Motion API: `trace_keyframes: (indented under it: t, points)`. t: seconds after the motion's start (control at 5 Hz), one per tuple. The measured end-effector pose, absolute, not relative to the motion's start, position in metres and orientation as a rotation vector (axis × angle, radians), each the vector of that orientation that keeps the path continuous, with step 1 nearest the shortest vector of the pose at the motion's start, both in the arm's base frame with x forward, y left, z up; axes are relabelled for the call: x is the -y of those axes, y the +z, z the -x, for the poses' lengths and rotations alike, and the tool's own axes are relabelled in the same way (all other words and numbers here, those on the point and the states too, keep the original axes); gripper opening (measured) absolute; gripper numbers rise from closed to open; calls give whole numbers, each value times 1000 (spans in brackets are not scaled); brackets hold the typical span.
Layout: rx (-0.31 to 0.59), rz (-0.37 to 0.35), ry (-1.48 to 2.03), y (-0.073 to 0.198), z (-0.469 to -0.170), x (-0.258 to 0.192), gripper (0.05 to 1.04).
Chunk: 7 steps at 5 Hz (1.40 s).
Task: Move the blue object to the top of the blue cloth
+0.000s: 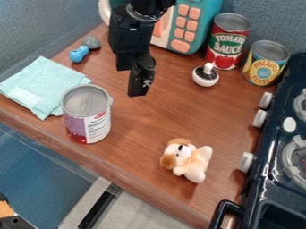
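Note:
The black gripper [138, 82] hangs down over the upper middle of the wooden counter, right of the blue object and the cloth. Near the counter's back left lies the small blue object [78, 53], touching or very close to a grey rounded piece [91, 42]. The light blue cloth [44, 85] is spread flat at the left, a short way in front of the blue object. Counter surface shows between the blue object and the cloth.
A closed can [87, 125] stands against the cloth's right side. A plush dog [188, 160] lies at front centre. Behind are a toy microwave [194, 31], a white-and-black shaker [206, 76], a tomato can [228, 42] and a pineapple can [265, 64]. The stove [275, 156] borders the right.

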<state>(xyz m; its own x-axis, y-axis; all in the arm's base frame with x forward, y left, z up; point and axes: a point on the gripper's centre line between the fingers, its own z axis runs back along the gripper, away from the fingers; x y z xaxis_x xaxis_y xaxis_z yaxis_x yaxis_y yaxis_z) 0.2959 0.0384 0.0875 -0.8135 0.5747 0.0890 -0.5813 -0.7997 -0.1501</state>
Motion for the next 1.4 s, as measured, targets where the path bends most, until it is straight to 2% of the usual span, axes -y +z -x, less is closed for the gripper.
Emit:
trace_keyframes:
  t: [0.2, 0.4, 0.8, 1.0, 1.2, 1.4]
  points:
    - [202, -94, 2521, 78, -294, -37, 999]
    - [176, -59, 2717, 88, -310, -63, 998]
    - [188, -64, 3079, 88, -329, -127, 998]
    - [197, -101, 3203, 79, -331, -164, 998]
    - [178, -101, 3257, 75, -330, -187, 998]
    - [132, -127, 3287, 63, -330, -195, 998]
